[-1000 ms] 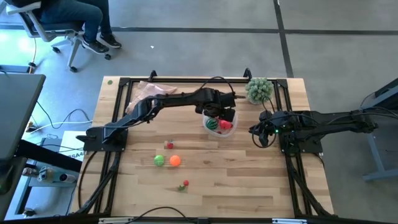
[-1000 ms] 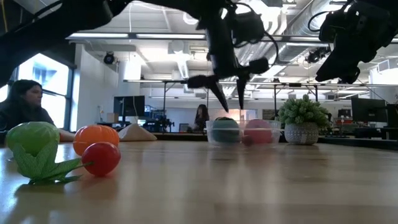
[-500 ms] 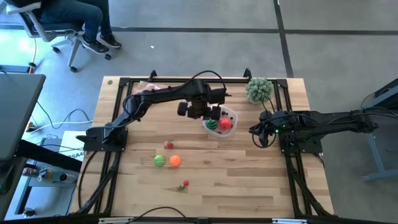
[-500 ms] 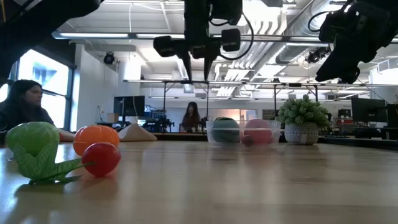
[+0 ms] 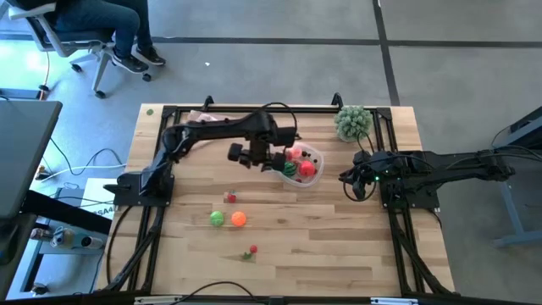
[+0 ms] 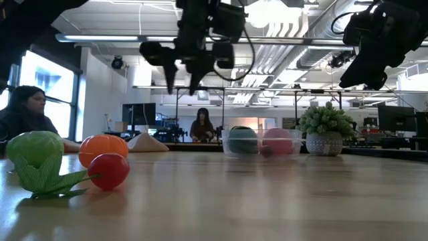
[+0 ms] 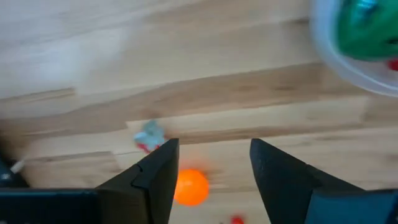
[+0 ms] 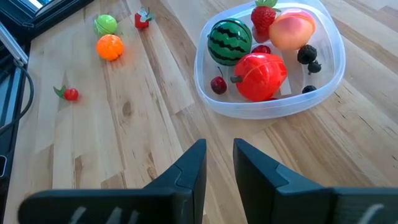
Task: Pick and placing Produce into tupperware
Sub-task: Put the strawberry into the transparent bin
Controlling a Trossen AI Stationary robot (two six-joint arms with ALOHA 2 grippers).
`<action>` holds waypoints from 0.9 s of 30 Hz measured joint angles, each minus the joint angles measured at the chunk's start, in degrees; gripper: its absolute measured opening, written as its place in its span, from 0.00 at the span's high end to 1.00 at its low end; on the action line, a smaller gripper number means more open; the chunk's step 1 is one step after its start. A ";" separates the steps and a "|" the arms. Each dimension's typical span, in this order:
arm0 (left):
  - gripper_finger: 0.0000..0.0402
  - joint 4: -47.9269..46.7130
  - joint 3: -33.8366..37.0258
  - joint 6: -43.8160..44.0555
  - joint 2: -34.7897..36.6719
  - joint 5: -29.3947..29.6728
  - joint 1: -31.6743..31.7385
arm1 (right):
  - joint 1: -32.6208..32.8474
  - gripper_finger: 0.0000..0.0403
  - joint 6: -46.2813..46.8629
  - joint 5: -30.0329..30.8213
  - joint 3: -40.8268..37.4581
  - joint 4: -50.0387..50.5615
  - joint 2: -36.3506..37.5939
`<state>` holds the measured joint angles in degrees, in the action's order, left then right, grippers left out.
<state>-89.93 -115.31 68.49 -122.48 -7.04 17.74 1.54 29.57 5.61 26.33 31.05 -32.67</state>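
A: Item one, left gripper [image 5: 246,156]. Position?

B: Raised over the table, just left of the tub [image 5: 301,164]. A second ago it hung over the tub; it has since swung clear toward the loose produce. Its fingers [image 7: 158,177] stand apart with nothing between them, and the gap has widened over the last moment.

A: Tub contents?

B: Striped green ball [image 8: 229,42], large red piece [image 8: 260,76], peach-coloured piece [image 8: 291,30], strawberry [image 8: 263,12], several dark berries [image 8: 308,55]. All inside the rim.

A: Outstanding stock on the table?

B: Green ball [image 5: 218,219] touching or just beside the orange ball [image 5: 238,219]; a small red piece [image 5: 230,197] near them, toward the tub; another small red piece with a green leaf [image 5: 251,251] nearer the front edge. Four items, well apart from the tub.

A: Right gripper [image 5: 350,185]?

B: Parked right of the tub, fingers narrowly apart, empty.

A: Reading for the task?

B: A drop looks complete; the left arm appears headed for the next pick, probably the small red piece or the orange ball under its camera.
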 joint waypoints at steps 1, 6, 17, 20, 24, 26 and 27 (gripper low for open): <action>0.52 0.00 1.96 0.30 1.14 0.13 0.31 | 0.01 0.82 -0.01 0.00 0.00 0.00 0.02; 0.51 1.35 11.14 2.87 8.21 3.47 1.10 | 0.00 0.82 -0.01 0.00 0.00 0.00 0.02; 0.55 20.38 41.44 11.64 30.07 2.40 0.59 | 0.00 0.82 0.00 0.00 0.00 0.00 0.01; 0.55 25.99 47.81 13.03 34.48 1.50 -0.48 | 0.00 0.82 -0.01 0.00 0.00 0.00 0.02; 0.55 30.60 53.16 15.88 36.57 0.98 -3.78 | 0.02 0.82 0.00 0.00 0.00 0.00 0.01; 0.55 32.27 54.79 17.65 36.66 0.98 -5.87 | 0.00 0.82 0.00 0.00 0.00 0.00 0.02; 0.55 33.93 55.48 18.51 36.58 0.99 -6.94 | 0.00 0.82 -0.01 0.02 0.00 0.00 0.00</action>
<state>-56.00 -59.83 87.00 -85.89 -6.05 10.80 1.54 29.56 5.62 26.33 31.05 -32.66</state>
